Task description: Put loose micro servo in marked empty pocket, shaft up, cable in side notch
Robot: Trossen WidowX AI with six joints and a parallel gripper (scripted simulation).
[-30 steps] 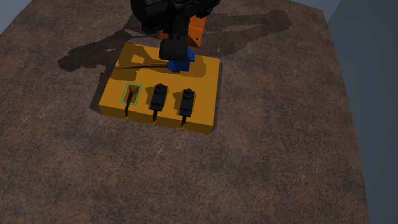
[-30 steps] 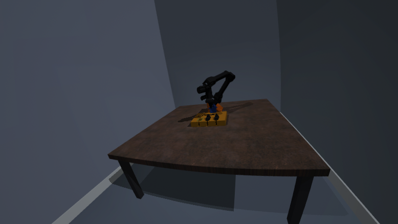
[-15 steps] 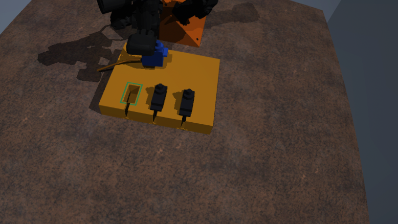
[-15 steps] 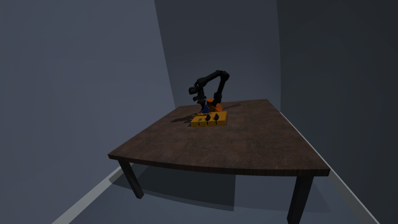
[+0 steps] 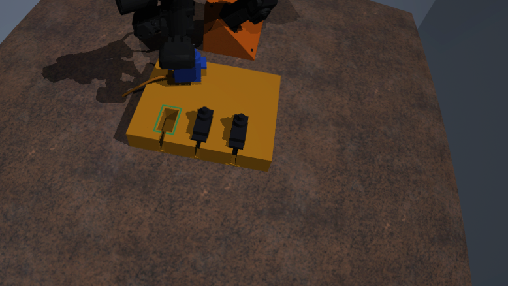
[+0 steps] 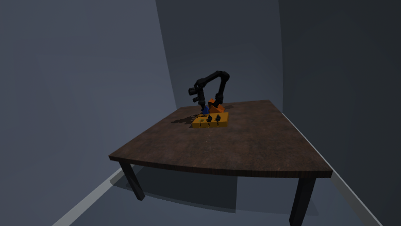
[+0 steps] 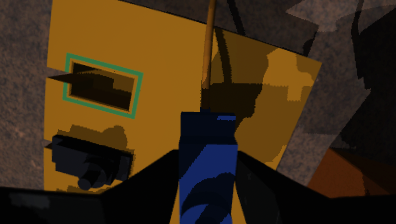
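My gripper [image 5: 184,66] [image 6: 203,108] [image 7: 206,157] is shut on the blue micro servo [image 5: 187,75] [image 6: 206,111] [image 7: 208,131], holding it low over the back left part of the yellow deck [image 5: 241,94] [image 7: 165,75]. The servo looks roughly upright, though the fingers partly hide its shaft. Its orange cable [image 5: 142,83] [image 7: 209,50] sticks out past the deck's left edge in the top view. The green outline [image 5: 172,106] [image 7: 105,64] marks the empty pocket at the front left, its side notch [image 5: 162,141] facing front. The servo's long side lies crosswise to the pocket's.
Two black servos [image 5: 202,124] [image 5: 238,131] sit in the deck to the right of the marked pocket; the nearer one [image 7: 90,160] shows in the wrist view. An orange block [image 5: 230,42] [image 7: 345,175] stands behind the deck. Everything stands on a brown table [image 5: 284,220] [image 6: 224,148].
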